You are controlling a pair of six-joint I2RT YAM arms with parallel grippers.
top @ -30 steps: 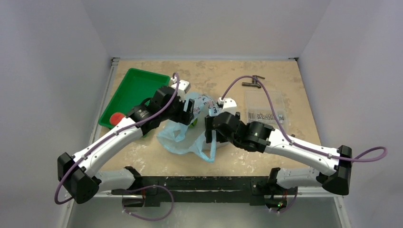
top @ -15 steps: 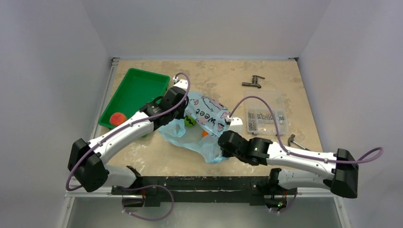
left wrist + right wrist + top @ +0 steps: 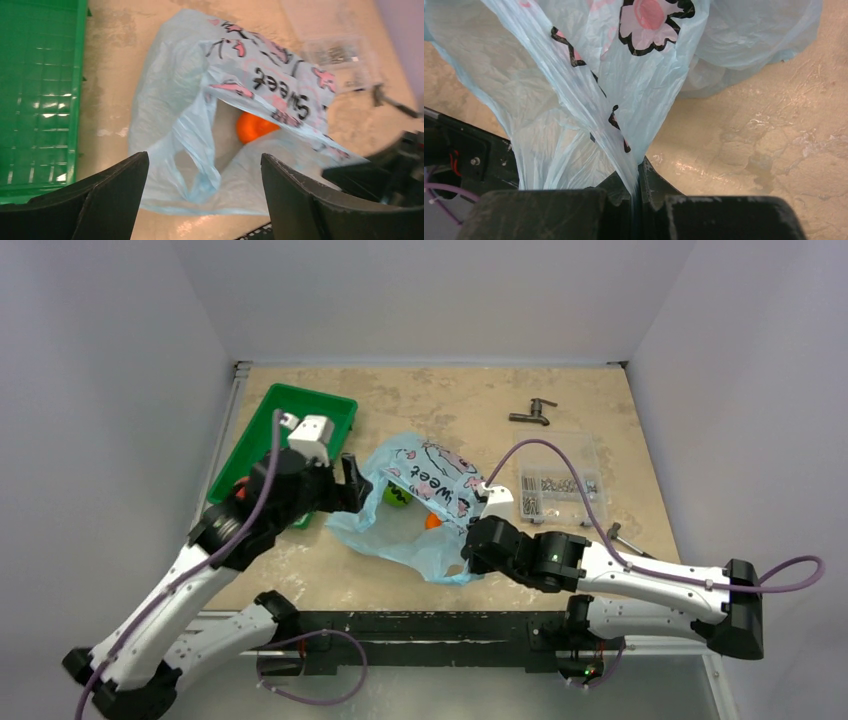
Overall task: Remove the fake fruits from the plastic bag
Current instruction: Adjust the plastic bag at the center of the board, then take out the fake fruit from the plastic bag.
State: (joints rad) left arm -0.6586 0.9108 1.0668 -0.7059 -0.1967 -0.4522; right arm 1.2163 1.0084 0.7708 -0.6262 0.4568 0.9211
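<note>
The light-blue plastic bag (image 3: 425,502) with its dark-and-pink print lies mid-table, mouth facing left. Inside the mouth sit a bright green fruit (image 3: 396,497) and an orange fruit (image 3: 433,522); the orange fruit (image 3: 252,127) also shows in the left wrist view. My left gripper (image 3: 352,490) hovers open just left of the mouth, nothing between its fingers (image 3: 115,185), above the bag (image 3: 200,100). At the bag's near right corner my right gripper (image 3: 473,540) is shut on a bunched fold of the bag (image 3: 614,75), pinched at the jaws (image 3: 636,175). A red sliver (image 3: 237,492) peeks from behind the left arm in the tray.
A green tray (image 3: 300,410) stands at the back left, close to my left arm; its mesh floor (image 3: 35,100) fills the left of the left wrist view. A clear box of screws (image 3: 558,483), a metal tap (image 3: 532,416) and another metal piece (image 3: 625,537) lie on the right.
My left arm has drawn back to the left from the bag's mouth, and its gripper now stands open. The right gripper has moved down and shut on the bag's corner.
</note>
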